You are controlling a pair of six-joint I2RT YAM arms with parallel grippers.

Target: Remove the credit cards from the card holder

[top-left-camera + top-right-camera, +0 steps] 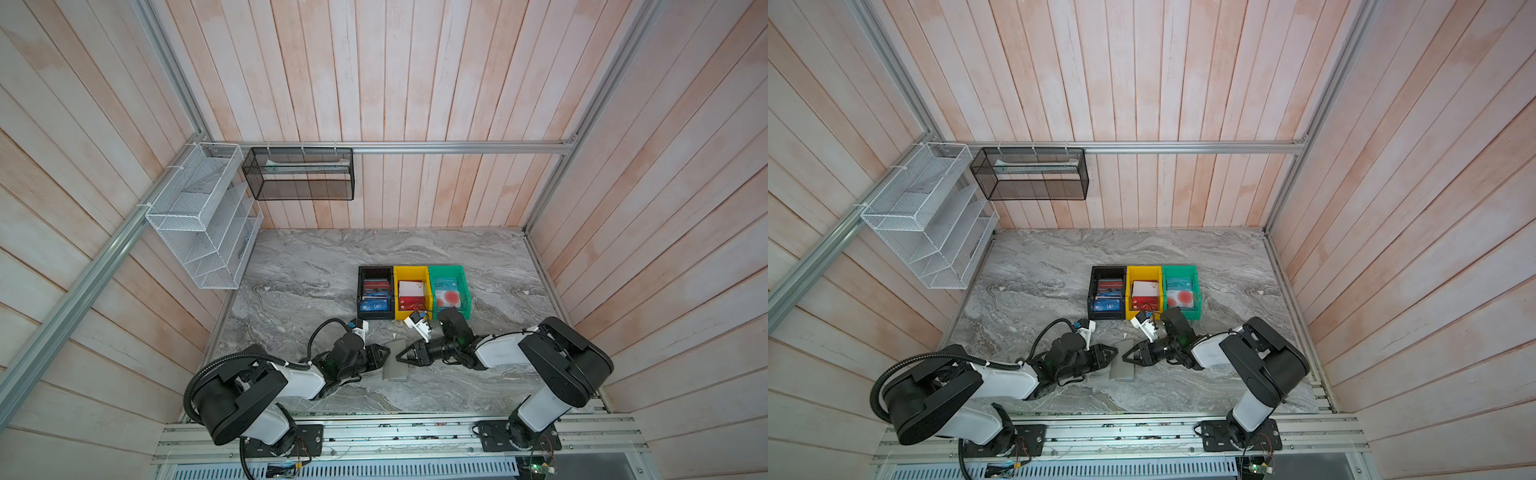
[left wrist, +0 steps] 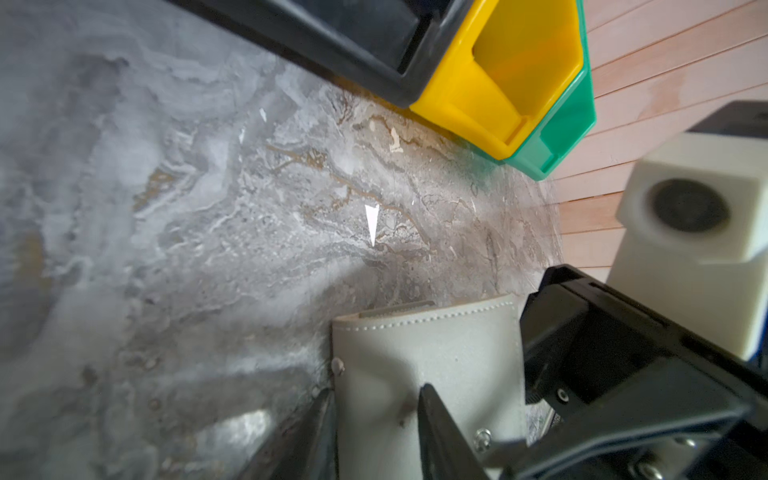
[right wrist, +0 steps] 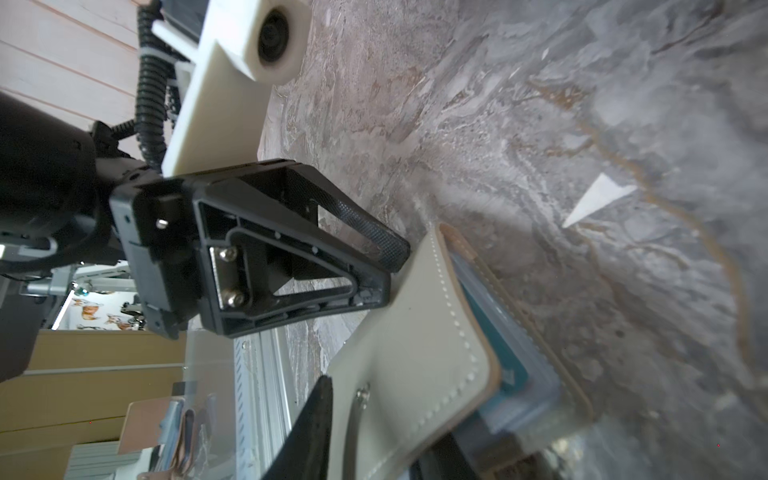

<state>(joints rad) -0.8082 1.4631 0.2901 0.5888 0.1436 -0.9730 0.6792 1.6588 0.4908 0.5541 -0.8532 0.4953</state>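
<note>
The grey card holder (image 1: 395, 368) (image 1: 1123, 369) lies on the marble table between my two grippers. My left gripper (image 1: 386, 353) (image 2: 376, 390) is turned on its side and shut on the holder's left edge (image 2: 428, 353), with one finger low and one on the cover. My right gripper (image 1: 400, 357) (image 3: 386, 409) is closing on the cover flap (image 3: 419, 332), which is bowed up off the holder. Under the raised flap a teal credit card (image 3: 509, 368) shows in a pale translucent pocket. No other card shows inside.
Black (image 1: 360, 291), yellow (image 1: 411, 270) and green (image 1: 446, 269) bins stand in a row just behind the grippers, each with cards in it. A small white paper scrap (image 2: 372, 224) lies on the table. White (image 1: 199, 216) and black (image 1: 299, 174) wire racks hang on the walls.
</note>
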